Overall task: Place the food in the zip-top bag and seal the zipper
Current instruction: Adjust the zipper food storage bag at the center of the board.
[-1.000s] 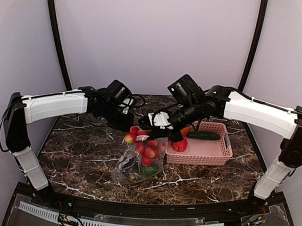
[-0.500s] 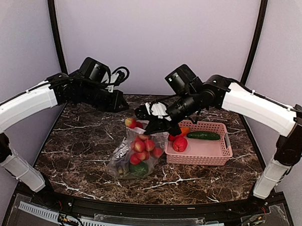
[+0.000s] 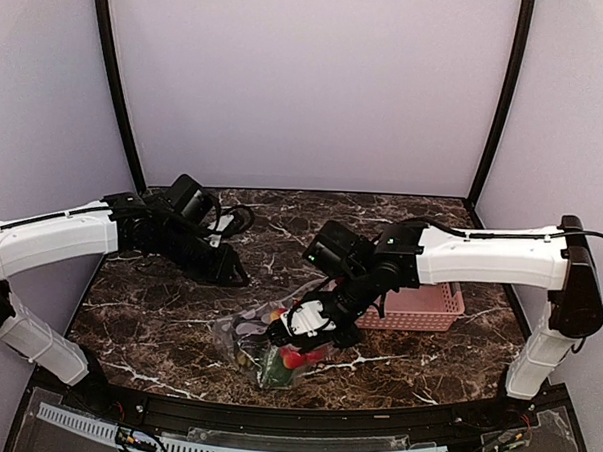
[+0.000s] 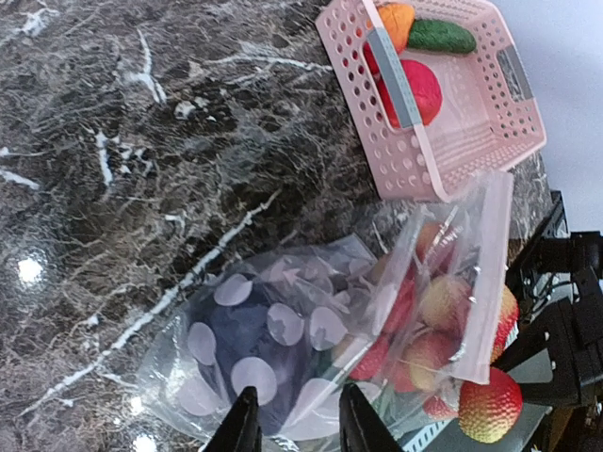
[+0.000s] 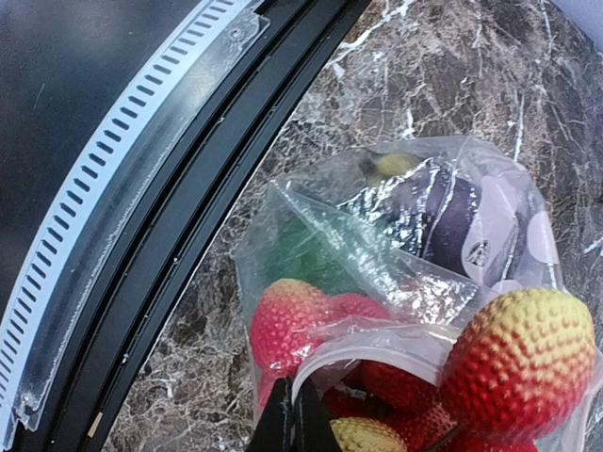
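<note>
Top external — zip-top bag [image 3: 239, 335] lies crosswise, mouth toward right end effector [image 3: 285, 335].

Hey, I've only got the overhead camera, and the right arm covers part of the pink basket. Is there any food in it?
Observer: Yes. The left wrist view shows the basket holding an orange piece, a green cucumber and a red piece.
Operator: Is the right claw gripping the bag?
Observer: Yes, the right claw is shut on the zip-top bag at its mouth edge.
Operator: And the left claw?
Observer: The left claw is open, with nothing between its fingers.
</note>
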Controlling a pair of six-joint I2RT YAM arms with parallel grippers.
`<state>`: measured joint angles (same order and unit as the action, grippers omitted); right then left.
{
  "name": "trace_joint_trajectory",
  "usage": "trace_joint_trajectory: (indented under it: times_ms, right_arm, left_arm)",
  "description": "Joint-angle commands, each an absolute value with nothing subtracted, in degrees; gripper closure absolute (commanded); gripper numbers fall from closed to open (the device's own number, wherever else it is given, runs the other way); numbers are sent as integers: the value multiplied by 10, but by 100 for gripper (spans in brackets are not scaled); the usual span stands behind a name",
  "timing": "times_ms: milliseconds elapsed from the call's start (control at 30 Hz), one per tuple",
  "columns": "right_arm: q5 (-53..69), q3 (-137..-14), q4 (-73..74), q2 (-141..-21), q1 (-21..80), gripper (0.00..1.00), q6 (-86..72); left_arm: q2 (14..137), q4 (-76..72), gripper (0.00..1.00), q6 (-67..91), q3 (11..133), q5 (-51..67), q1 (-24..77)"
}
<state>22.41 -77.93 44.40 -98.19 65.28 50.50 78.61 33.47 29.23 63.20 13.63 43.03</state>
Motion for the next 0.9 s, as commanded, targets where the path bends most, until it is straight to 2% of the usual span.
trace_joint_trajectory:
  times_ms: [0, 200, 567, 700, 867]
  right_arm:
    - [218, -798, 412, -966, 653, 100, 503]
    - [220, -797, 402, -947, 652, 100, 497]
    - [223, -787, 398, -927, 653, 100, 493]
    - [221, -781, 394, -925, 653, 100, 491]
    - [221, -772, 389, -919, 653, 100, 490]
  left_arm:
    - [770, 300, 70, 302, 628, 213, 447]
    - [798, 295, 65, 286, 671, 215, 507]
    - [934, 370, 64, 257, 804, 168, 511]
    - [970, 409, 69, 243, 840, 156, 515]
    - [985, 451, 88, 231, 856, 113, 515]
